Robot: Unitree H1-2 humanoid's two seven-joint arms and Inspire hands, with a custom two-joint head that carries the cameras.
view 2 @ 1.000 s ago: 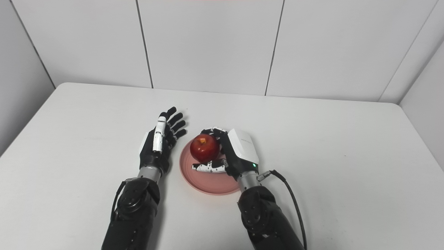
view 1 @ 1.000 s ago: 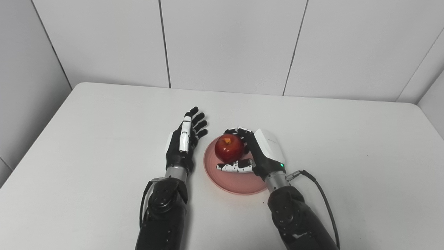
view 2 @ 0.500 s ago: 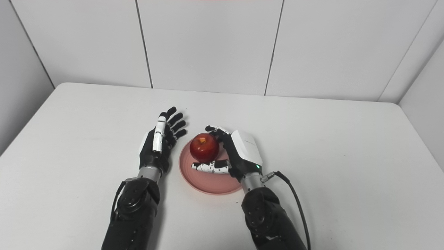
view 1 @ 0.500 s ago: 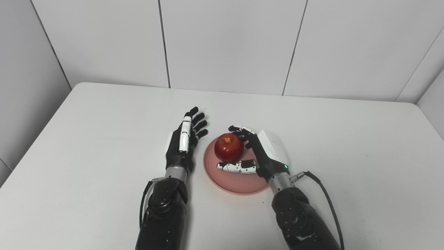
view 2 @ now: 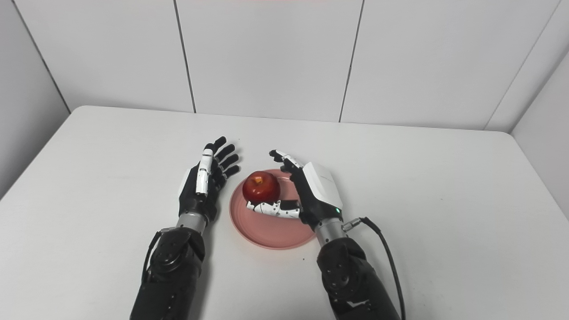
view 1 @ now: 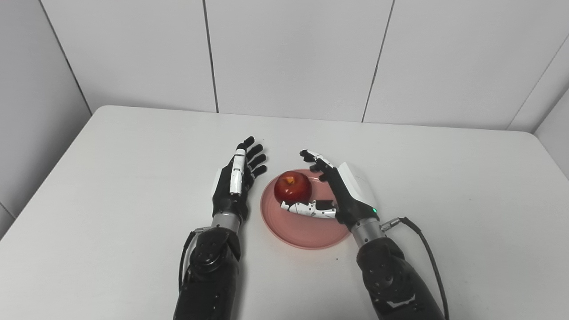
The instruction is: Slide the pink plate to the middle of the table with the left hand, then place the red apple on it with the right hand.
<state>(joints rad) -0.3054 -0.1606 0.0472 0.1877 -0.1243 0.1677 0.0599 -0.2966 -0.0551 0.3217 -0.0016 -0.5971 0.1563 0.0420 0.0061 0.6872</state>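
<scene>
1. Near the middle of the white worktop [view 1: 133, 146] sits the pink plate [view 1: 306, 231], with the red apple [view 1: 292, 187] resting on its far-left part, stem hollow up.
2. Right hand [view 1: 349, 195]: released. Its fingers [view 1: 316, 160] are spread and lifted behind and to the right of the apple, apart from it. The thumb lies low across the plate just in front of the fruit; contact cannot be told.
3. Left hand [view 1: 234, 184]: released, palm turned toward the plate, fingers straight and a little apart, just beside the plate's left rim and holding nothing.
4. Handling, apple (judgement): firm, round, moderately heavy, with a glossy skin that looks slippery. It can roll on the shallow dish if nudged. Best hold is around its widest girth, fingers behind and thumb in front.
5. Handling, plate (judgement): stiff, light, shallow and round, with a low raised rim and a matte finish. It should slide easily on the smooth worktop when pushed at the rim.
6. Materials: the worktop is matte white. The hands are black with white shells and segments. A black cable [view 1: 422, 240] loops from the right wrist.
7. Status (judgement): both steps look done; the right hand needs a clean retreat without brushing the apple.
</scene>
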